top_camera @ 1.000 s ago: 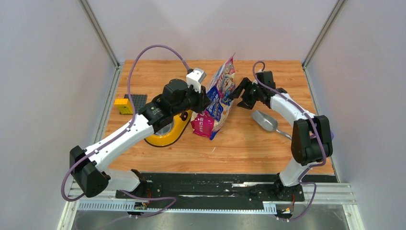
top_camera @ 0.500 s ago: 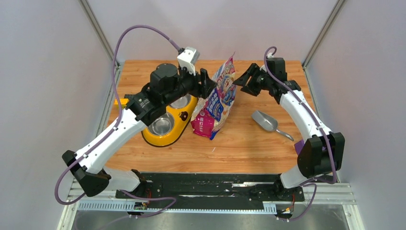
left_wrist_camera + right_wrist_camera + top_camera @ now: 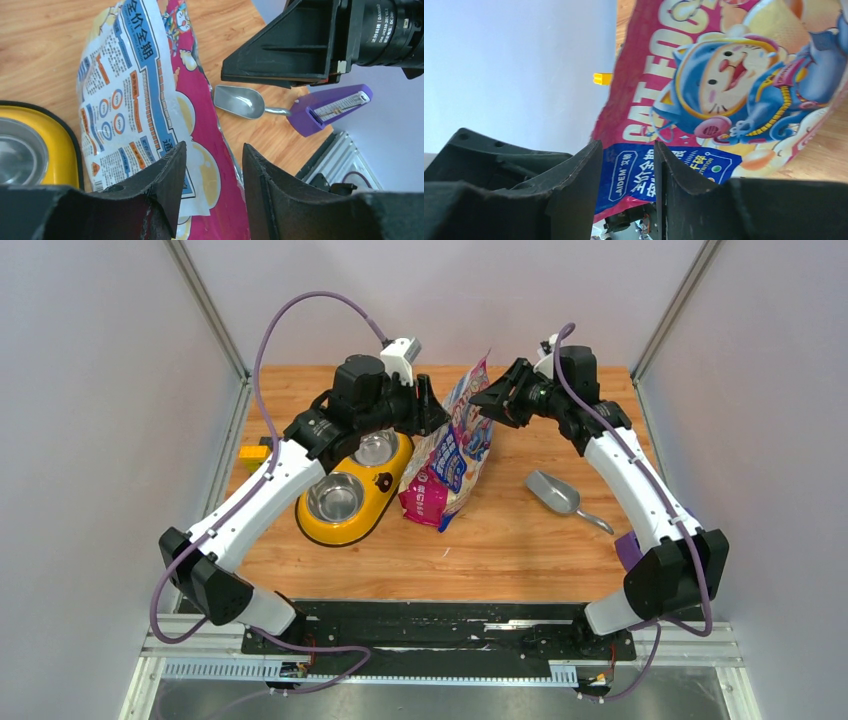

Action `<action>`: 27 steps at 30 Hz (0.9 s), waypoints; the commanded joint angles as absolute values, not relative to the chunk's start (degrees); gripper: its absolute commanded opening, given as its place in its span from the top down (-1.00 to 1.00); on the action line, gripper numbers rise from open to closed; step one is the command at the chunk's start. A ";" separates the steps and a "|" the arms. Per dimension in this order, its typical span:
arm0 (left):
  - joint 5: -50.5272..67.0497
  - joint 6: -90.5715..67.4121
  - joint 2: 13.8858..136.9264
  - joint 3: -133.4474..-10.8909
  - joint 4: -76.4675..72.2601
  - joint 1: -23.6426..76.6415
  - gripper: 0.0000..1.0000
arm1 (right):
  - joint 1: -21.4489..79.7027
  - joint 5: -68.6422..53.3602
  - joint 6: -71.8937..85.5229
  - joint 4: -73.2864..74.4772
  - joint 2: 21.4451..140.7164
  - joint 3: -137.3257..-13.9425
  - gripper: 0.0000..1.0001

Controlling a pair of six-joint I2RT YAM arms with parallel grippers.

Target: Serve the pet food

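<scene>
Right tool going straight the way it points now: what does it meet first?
The pet food bag: it fills the wrist view just beyond the right tool, whose jaws stand apart. Depth is unclear, but the top view agrees.

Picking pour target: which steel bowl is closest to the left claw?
The far bowl, at the feeder's back end; the left claw hangs just past it. The near bowl sits toward the arm bases.

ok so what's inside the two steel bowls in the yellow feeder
Nothing shows in either. The near bowl is bare steel all over. The far bowl looks bare as well, though the left arm overhangs its far rim, so that strip is hidden.
</scene>
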State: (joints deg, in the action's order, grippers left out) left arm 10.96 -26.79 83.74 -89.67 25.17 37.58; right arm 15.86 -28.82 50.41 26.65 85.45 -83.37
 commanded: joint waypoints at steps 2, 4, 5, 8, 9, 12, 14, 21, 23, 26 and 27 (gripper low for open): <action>15.05 -28.67 82.84 -90.27 22.74 37.27 -0.07 | 17.38 -31.99 53.71 21.75 83.29 -86.20 0.12; 15.23 -28.72 82.72 -89.74 21.81 37.19 -0.08 | 17.63 -32.18 54.01 21.10 83.01 -86.10 0.09; 15.37 -28.73 82.71 -89.49 21.36 37.18 -0.08 | 17.69 -32.39 54.02 20.94 83.08 -86.10 0.08; 15.43 -29.03 82.97 -89.23 20.94 37.23 -0.05 | 17.87 -32.78 54.14 20.80 83.77 -86.14 0.09; 15.63 -29.06 83.06 -89.21 20.93 37.20 -0.05 | 17.97 -32.79 54.22 20.82 83.98 -86.13 0.09; 15.64 -29.01 83.38 -89.17 20.95 37.16 -0.02 | 18.36 -32.69 54.05 20.76 84.55 -85.88 0.10; 15.56 -29.04 83.47 -89.13 21.11 37.10 -0.01 | 18.47 -32.46 53.88 20.80 84.83 -85.53 0.12; 14.44 -29.78 82.88 -89.47 22.43 37.11 0.01 | 18.46 -32.26 53.17 20.81 85.55 -84.59 0.19; 14.24 -29.72 82.80 -89.21 22.55 37.14 0.01 | 18.46 -32.34 53.06 20.82 86.09 -84.63 0.20; 14.10 -29.66 82.91 -89.09 22.68 37.09 0.02 | 18.46 -32.12 53.03 20.79 86.88 -84.67 0.21; 14.07 -29.60 82.94 -89.11 22.83 37.05 0.03 | 18.49 -32.13 52.97 20.79 87.10 -84.65 0.22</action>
State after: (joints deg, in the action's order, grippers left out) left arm 14.48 -29.17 83.81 -89.23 23.40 37.34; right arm 18.15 -31.79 53.06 22.87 85.93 -83.96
